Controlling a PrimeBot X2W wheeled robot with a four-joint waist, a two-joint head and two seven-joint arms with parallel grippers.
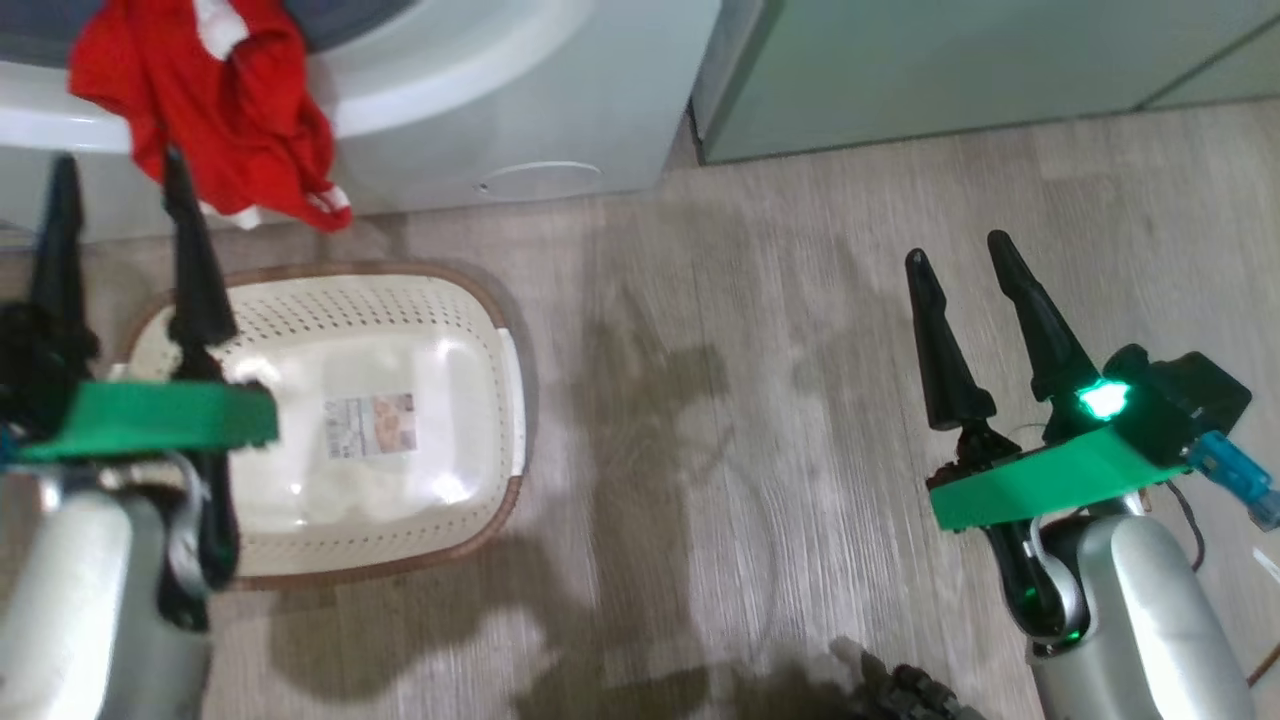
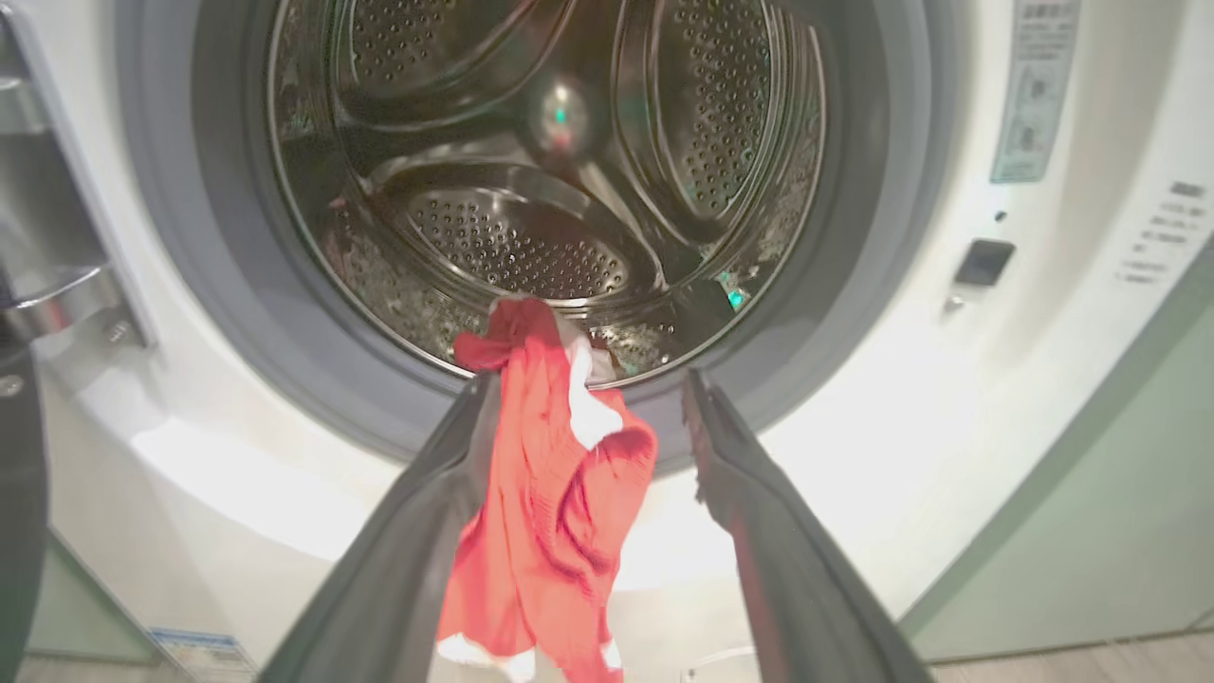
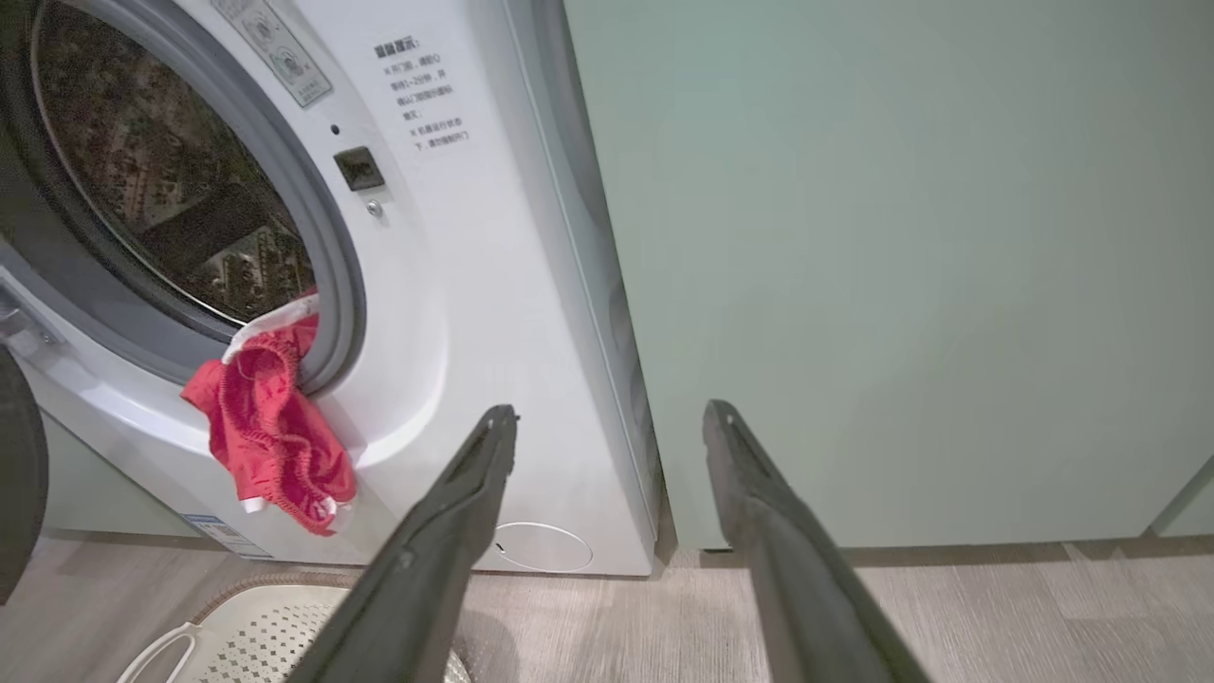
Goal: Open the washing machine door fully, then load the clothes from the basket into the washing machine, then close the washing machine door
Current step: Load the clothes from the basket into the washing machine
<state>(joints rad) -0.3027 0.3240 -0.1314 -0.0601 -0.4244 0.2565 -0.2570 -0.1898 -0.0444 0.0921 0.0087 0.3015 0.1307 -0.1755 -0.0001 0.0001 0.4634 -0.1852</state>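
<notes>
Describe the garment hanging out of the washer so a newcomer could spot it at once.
Find the white washing machine beside the pale green cabinet; a grey gasket rings its round opening. Draped over the gasket's lower lip and hanging down the white front is the red jersey. It is the sole bright red, white-trimmed cloth, above the cream basket.
</notes>
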